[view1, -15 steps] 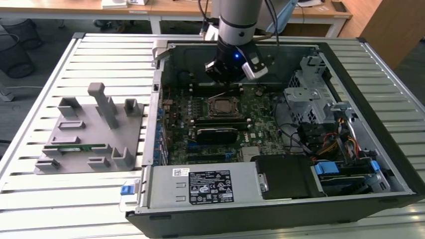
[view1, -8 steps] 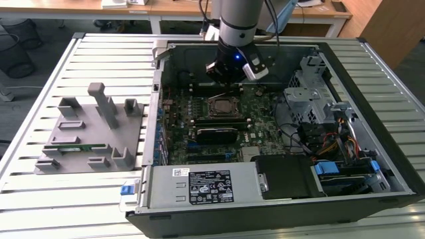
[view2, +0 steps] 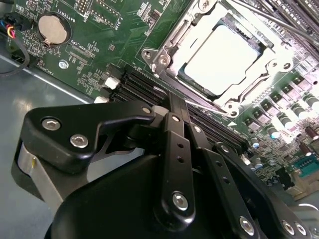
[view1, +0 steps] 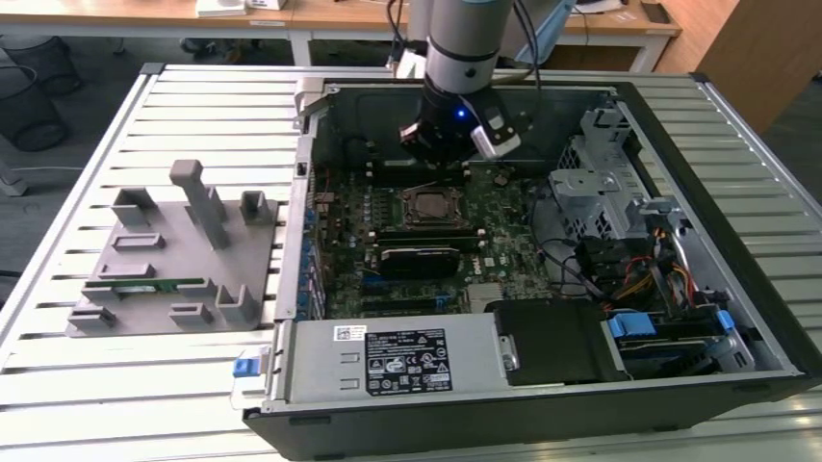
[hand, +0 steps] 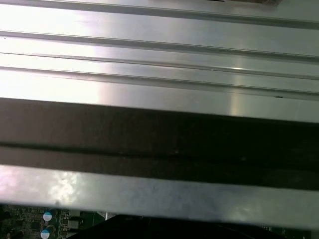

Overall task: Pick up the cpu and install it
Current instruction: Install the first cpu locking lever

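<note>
We look across a ribbed metal worktop with wooden desks at the back of the room. On it lies an open computer case, its green motherboard facing up. Off to the exterior view's left of the case sits a grey fixture tray with upright posts, and a thin green memory stick rests in one of its slots.

Inside the case we see a black heatsink block below the processor socket, and a metal power supply with a label along the near edge. Drive bays and coloured cables fill the side on the exterior view's right.

The arm comes down from above, and its gripper hangs just over the board, beside the far edge of the socket. In the second wrist view the gripper's black fingers are pressed together with nothing between them, so we read it as clenched and empty.

The cpu already sits in the socket, its shiny pale top framed by the metal retention bracket. The fingertips lie near the bracket's edge, but we cannot tell whether they touch it. A round coin battery lies on the board well apart from the socket.

In the first wrist view we see worktop ribs and a dark case wall.
</note>
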{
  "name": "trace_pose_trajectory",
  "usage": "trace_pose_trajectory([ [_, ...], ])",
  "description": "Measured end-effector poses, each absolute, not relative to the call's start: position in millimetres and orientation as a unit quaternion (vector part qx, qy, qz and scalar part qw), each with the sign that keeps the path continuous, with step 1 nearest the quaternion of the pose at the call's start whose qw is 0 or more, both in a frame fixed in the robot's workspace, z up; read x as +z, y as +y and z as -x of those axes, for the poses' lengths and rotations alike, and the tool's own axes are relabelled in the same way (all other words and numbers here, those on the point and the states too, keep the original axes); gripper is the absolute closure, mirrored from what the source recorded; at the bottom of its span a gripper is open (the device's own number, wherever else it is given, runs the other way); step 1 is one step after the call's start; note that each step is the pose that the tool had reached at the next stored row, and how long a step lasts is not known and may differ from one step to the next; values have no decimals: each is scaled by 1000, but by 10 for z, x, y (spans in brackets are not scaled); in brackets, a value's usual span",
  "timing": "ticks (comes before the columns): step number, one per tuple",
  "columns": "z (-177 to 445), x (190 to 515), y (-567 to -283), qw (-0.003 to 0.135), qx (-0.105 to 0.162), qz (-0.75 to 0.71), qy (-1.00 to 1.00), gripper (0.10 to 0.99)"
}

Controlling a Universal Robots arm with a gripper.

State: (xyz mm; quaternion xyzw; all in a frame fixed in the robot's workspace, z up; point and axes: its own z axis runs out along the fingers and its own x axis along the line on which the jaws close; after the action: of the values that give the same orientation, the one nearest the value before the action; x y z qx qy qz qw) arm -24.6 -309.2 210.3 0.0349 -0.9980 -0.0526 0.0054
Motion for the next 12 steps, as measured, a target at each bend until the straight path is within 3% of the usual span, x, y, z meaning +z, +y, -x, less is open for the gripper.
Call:
trace_pose_trajectory([
  [12, 229, 2017, -3093, 5, -50, -35, -998, 980],
])
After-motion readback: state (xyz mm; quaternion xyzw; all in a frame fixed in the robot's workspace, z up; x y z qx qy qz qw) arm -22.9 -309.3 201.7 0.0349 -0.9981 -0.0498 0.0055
